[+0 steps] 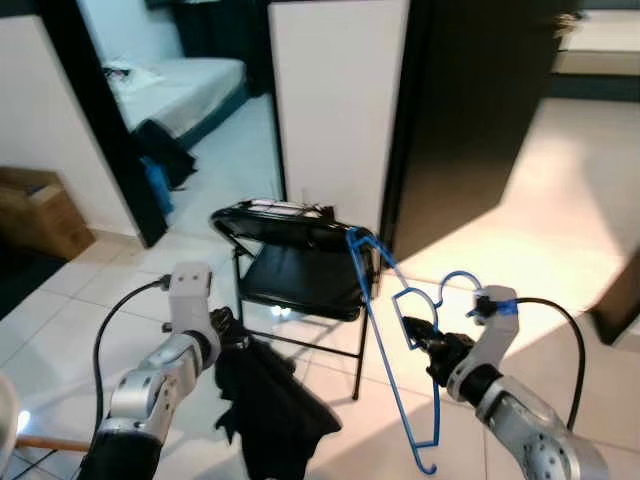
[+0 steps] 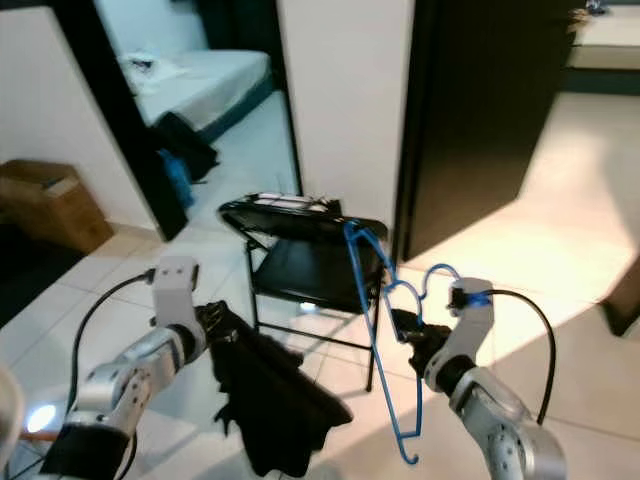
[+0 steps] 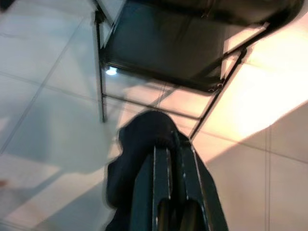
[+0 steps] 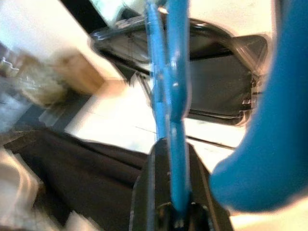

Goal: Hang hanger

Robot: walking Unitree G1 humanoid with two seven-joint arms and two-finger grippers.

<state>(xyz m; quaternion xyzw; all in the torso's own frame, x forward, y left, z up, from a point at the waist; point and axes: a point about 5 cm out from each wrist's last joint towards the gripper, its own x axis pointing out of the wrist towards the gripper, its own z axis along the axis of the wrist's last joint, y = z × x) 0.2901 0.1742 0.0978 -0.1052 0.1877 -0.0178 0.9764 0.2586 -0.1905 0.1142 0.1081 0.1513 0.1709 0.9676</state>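
The right end effector [image 1: 432, 345] is clamped on the blue hanger [image 1: 400, 330], whose long axis runs steeply up toward the back of the black folding chair [image 1: 300, 265], with its upper corner just at the chair's back rail. The left end effector [image 1: 232, 335], closed on a dark garment [image 1: 270, 410], hangs low beside the chair. I judge the right arm is nearer for the hanging.

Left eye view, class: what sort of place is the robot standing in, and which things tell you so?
Probably a home hallway beside a bedroom: a bed shows through the doorway, a folding chair stands on the tiled floor, and a cardboard box sits by the wall.
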